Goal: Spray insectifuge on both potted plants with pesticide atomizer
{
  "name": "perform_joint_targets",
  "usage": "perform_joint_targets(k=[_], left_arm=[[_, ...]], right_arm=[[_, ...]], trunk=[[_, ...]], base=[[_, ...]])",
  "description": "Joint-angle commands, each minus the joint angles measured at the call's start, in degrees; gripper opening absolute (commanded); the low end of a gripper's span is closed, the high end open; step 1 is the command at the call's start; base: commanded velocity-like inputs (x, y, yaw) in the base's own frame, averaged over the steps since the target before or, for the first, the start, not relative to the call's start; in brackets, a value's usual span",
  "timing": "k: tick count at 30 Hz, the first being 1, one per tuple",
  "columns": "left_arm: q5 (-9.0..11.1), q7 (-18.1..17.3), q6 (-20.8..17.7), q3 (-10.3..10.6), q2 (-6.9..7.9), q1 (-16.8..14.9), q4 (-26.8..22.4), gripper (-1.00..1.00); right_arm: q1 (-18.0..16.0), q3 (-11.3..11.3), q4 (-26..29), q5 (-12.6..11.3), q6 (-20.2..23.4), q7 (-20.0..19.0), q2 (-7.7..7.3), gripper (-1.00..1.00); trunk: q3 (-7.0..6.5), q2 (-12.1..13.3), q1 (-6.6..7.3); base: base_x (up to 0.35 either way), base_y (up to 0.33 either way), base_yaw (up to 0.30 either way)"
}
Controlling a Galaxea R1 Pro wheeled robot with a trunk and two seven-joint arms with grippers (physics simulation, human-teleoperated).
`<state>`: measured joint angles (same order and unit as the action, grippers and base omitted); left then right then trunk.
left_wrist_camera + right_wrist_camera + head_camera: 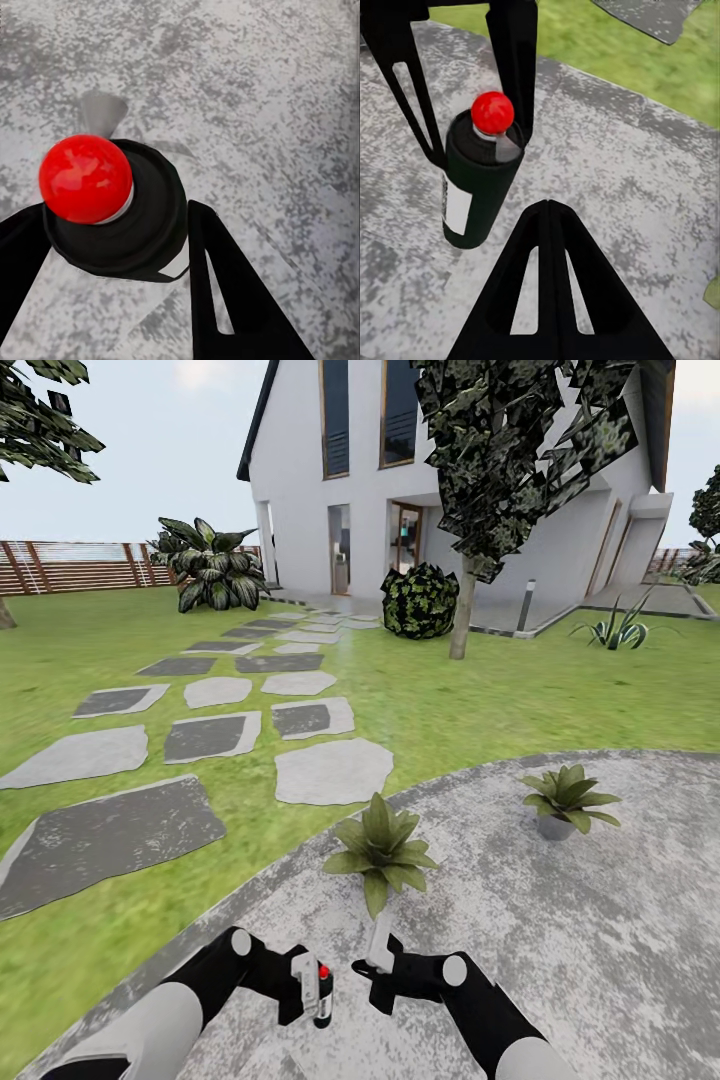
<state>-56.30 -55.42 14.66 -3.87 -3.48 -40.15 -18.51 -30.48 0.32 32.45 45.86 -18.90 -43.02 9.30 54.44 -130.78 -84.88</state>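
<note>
The pesticide atomizer (322, 996) is a slim dark bottle with a white label and a red ball on top. My left gripper (308, 988) is shut on it, low in the head view, just above the patio (620, 940). In the left wrist view the atomizer (142, 225) sits upright between the black fingers (225, 292). The right wrist view shows the atomizer (480, 195) held by the left gripper (480, 150). My right gripper (378, 964) is shut on nothing, close beside the bottle. Two potted plants stand on the patio, one straight ahead (382, 850), one farther right (567, 798).
Grey stepping stones (330, 770) cross the lawn (480, 700) toward a white house (330, 470). A tree trunk (462, 610) and a dark bush (420, 600) stand ahead. A spiky grass clump (618, 628) is at the right, a brown fence (80, 565) at the far left.
</note>
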Motion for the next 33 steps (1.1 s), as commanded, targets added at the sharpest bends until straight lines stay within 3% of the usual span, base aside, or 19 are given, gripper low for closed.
perform_joint_targets(k=[1,10,33], left_arm=[[-0.3,-0.22,0.16,-0.43,-0.14,-0.05,-0.05,-1.0],[-0.12,2.92,0.1,-0.52,-1.66,0.0,0.29,-1.0],[-0.07,3.04,0.2,-0.52,-3.67,0.01,0.67,-1.0]], right_arm=[[-0.02,-0.06,0.07,0.46,-0.26,-0.04,0.01,-1.0],[-0.05,-0.06,0.07,0.46,-0.26,-0.06,0.02,-1.0],[-0.11,-0.06,0.15,0.43,-0.26,-0.13,0.02,-1.0]], trunk=[[0.05,-0.02,0.01],[0.05,-0.02,0.01],[0.05,-0.02,0.01]], base=[[0.0,0.0,0.0],[0.0,0.0,0.0],[0.0,0.0,0.0]])
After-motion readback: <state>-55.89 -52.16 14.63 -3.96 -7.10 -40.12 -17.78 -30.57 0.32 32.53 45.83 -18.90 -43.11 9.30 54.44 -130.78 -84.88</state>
